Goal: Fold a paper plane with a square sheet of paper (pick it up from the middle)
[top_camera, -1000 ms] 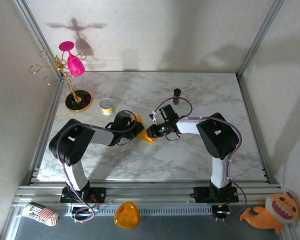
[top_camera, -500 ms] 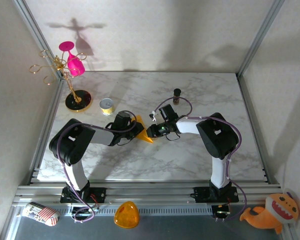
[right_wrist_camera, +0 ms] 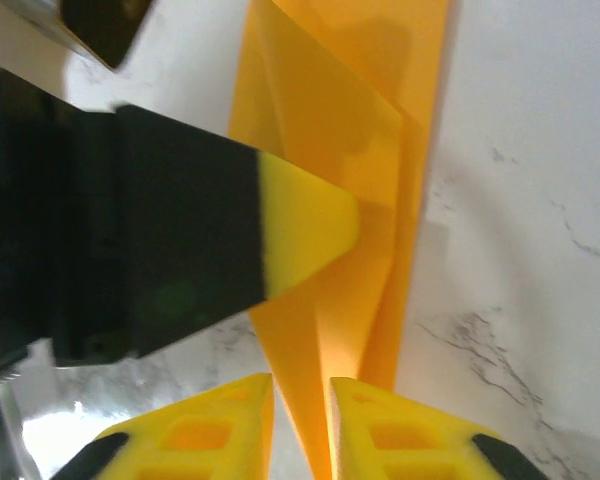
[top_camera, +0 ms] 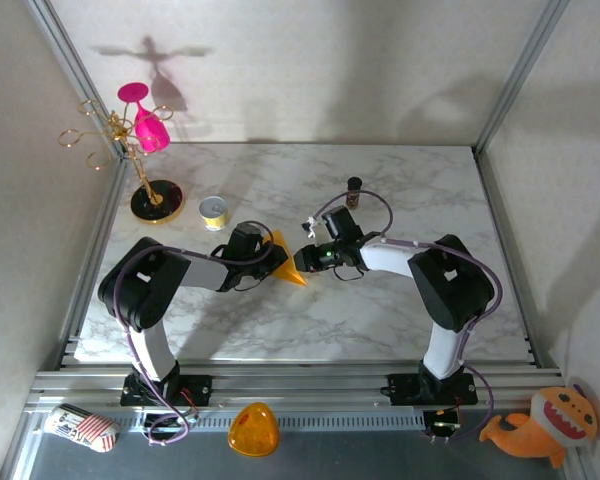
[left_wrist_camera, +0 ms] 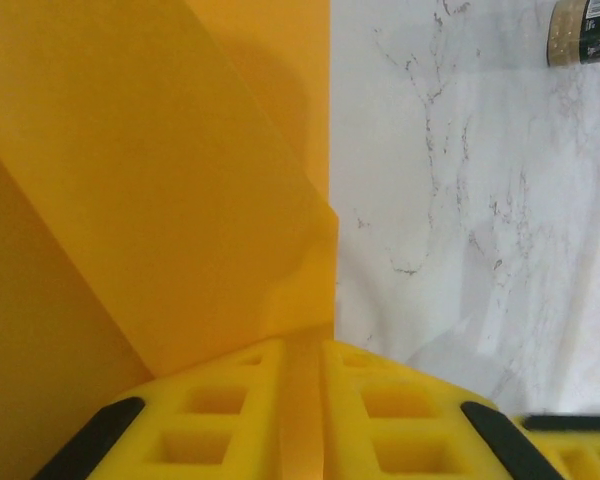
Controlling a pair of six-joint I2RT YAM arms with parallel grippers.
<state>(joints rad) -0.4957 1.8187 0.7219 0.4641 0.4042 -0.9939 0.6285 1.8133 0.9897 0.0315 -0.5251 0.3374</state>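
The square sheet of paper (top_camera: 289,264) is a creased orange-yellow wedge standing on the marble between both grippers. My left gripper (top_camera: 273,257) holds its left side. In the left wrist view the paper (left_wrist_camera: 160,180) rises as a broad folded panel, and the left gripper (left_wrist_camera: 302,400) is shut on its lower edge. My right gripper (top_camera: 302,262) meets the wedge from the right. In the right wrist view the paper (right_wrist_camera: 340,150) narrows to a point that runs down between the right gripper's (right_wrist_camera: 300,420) nearly closed fingers. The left gripper's yellow fingertip (right_wrist_camera: 310,225) presses the paper's side there.
A small dark bottle (top_camera: 354,191) (left_wrist_camera: 585,30) stands just behind the right gripper. A yellow round tin (top_camera: 213,211) and a gold stand with a pink glass (top_camera: 145,150) are at the back left. An orange plastic dome (top_camera: 253,430) lies below the front rail.
The right arm's elbow has swung out to the right while its gripper stayed at the paper. The left arm and the paper have hardly moved.
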